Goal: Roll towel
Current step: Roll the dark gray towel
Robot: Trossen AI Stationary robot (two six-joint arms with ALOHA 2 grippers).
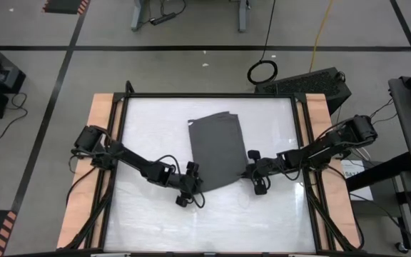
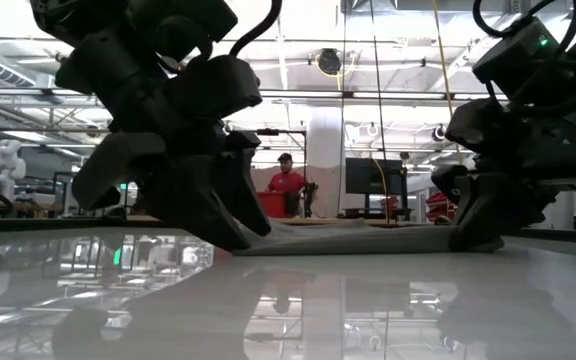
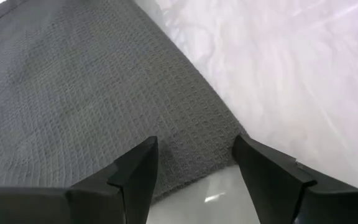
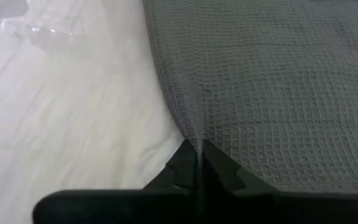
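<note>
**A:** What is the towel [image 1: 216, 150] made of, by the look of it?

**B:** A soft charcoal-grey cloth with a fine waffle weave; the small square cells show clearly in both wrist views. It is one rectangular piece, plain and unmarked, lying flat in the middle of the table [image 1: 141, 114], slightly skewed, with a small fold or flap along its far edge.

**A:** And the table?

**B:** A glossy white top that mirrors the room lights in the low view, set in a dark frame with a pale wooden strip down each side.

**A:** How many arms are at it?

**B:** Two, both dark and angular, each with two wedge-shaped fingers. The left gripper [image 3: 194, 171] sits at the towel's near left corner, fingers part open on either side of that corner, holding nothing yet. The cloth edge lies between them, on the table.

**A:** The right one?

**B:** The right gripper [image 4: 197, 163] is at the towel's right edge, near the front corner. Its two fingers are pressed tight together, and the cloth's edge runs into the seam between them, puckered into a thin ridge, so it pinches the towel.

**A:** Anything else?

**B:** One person [image 2: 286, 180] in a red top, far off in the room.
</note>
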